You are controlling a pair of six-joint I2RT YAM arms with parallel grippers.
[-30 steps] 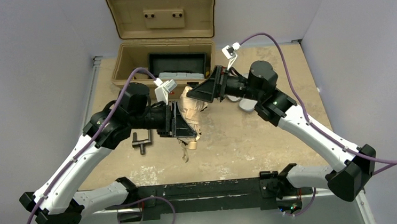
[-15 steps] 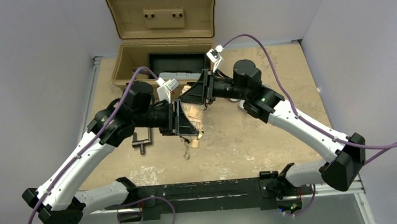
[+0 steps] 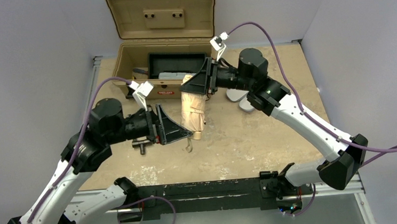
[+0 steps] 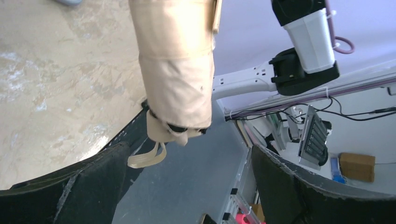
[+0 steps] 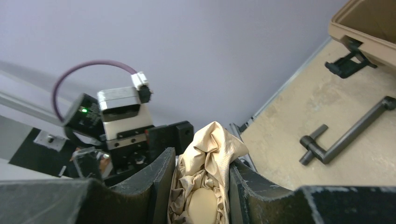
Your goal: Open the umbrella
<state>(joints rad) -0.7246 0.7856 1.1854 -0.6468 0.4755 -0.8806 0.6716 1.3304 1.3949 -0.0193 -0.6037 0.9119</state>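
The umbrella [image 3: 193,110] is folded, a cream-tan bundle hanging above the table with its strap [image 3: 190,145] dangling at the low end. My right gripper [image 3: 195,86] is shut on its upper end. In the right wrist view, both fingers [image 5: 159,186] press crumpled tan fabric around a round tan cap [image 5: 203,205]. My left gripper [image 3: 173,126] stands open just left of the umbrella's lower half and does not touch it. In the left wrist view the umbrella [image 4: 175,70] and strap [image 4: 145,157] hang beyond the left gripper [image 4: 187,186], with nothing between the jaws.
An open tan toolbox [image 3: 163,18] stands at the back, with a black tray and a grey case [image 3: 175,75] inside. A dark metal T-shaped tool [image 3: 142,144] lies on the table under the left arm, and shows again as the tool [image 5: 343,137]. Two pale grey objects lie beside the right arm.
The left gripper has let go of the umbrella, opened wide and drawn back to the left. The right gripper has closed on the umbrella's upper end and now holds it alone, hanging straighter.
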